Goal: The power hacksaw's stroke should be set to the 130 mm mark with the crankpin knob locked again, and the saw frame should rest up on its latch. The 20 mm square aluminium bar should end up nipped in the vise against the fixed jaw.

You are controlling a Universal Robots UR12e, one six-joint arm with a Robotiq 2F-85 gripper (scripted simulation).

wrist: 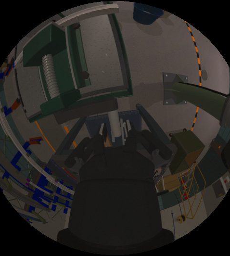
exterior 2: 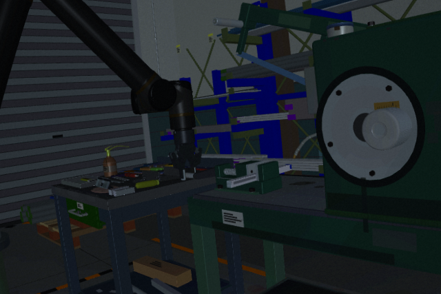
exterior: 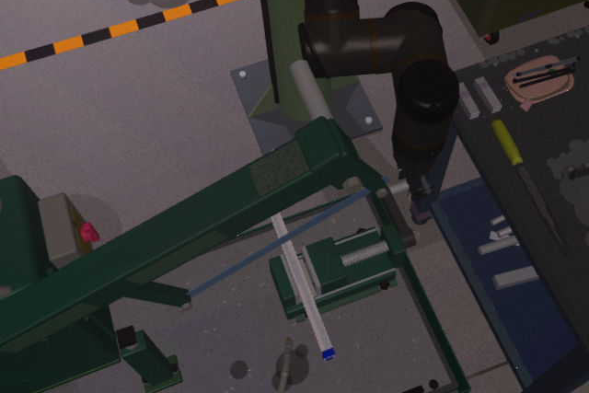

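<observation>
The pale round grip of the vise handle (wrist: 114, 124) (exterior: 397, 186) sticks out from the dark crank bar at the end of the vise screw (exterior: 364, 253) (wrist: 50, 75), at the edge of the saw table. The green vise (exterior: 333, 272) (exterior 2: 249, 177) holds the square aluminium bar (exterior: 302, 281), which lies across it with a blue-capped end toward the front. The saw frame (exterior: 190, 217) is tilted up, its blade (exterior: 280, 246) clear above the bar. The crank disc with its pale crankpin knob (exterior 2: 384, 129) is on the machine's side. My gripper (wrist: 117, 131) (exterior: 416, 193) (exterior 2: 185, 170) stands open around the handle grip, holding nothing.
The side bench's edge (exterior: 476, 160) is right beside my wrist, carrying a yellow-handled file (exterior: 511, 148) and small blocks. A blue tray (exterior: 504, 265) with offcuts sits below it. The arm's green pedestal (exterior: 285, 46) stands behind. A material rack (exterior 2: 249, 113) fills the far side.
</observation>
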